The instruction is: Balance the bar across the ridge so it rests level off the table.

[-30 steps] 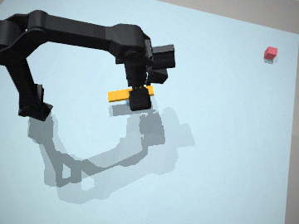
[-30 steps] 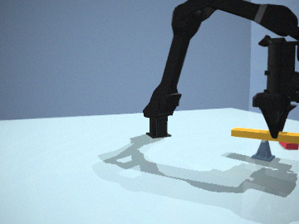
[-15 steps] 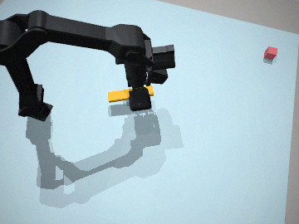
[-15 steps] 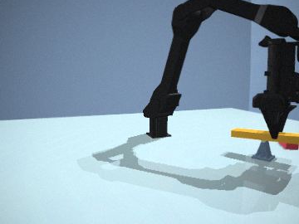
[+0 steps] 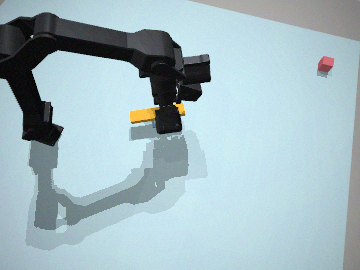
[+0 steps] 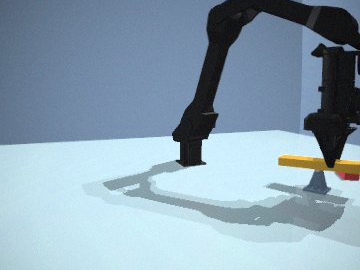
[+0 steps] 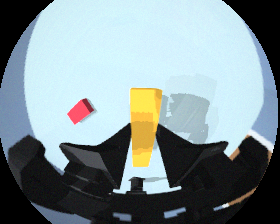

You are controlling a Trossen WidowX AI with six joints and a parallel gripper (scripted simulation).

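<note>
A long yellow bar [image 5: 142,115] [image 6: 300,161] [image 7: 143,117] is held above the table by my gripper [image 5: 168,120] [image 6: 331,163] [image 7: 143,126], which is shut on it. The blue-grey ridge [image 5: 154,124] [image 6: 318,183] stands on the table under the bar. In the exterior view the ridge's top is at the bar's underside, a little left of the fingertips; whether they touch is hard to tell. The bar looks nearly level there, its right end cut off by the frame. The ridge is mostly hidden in the top view and cannot be made out in the wrist view.
A red block [image 5: 325,64] [image 6: 349,176] [image 7: 80,111] lies on the pale blue table [image 5: 260,192] [image 6: 60,207] [image 7: 135,45], well away from the ridge. It is partly behind the bar in the exterior view. The arm's shadow falls across the table.
</note>
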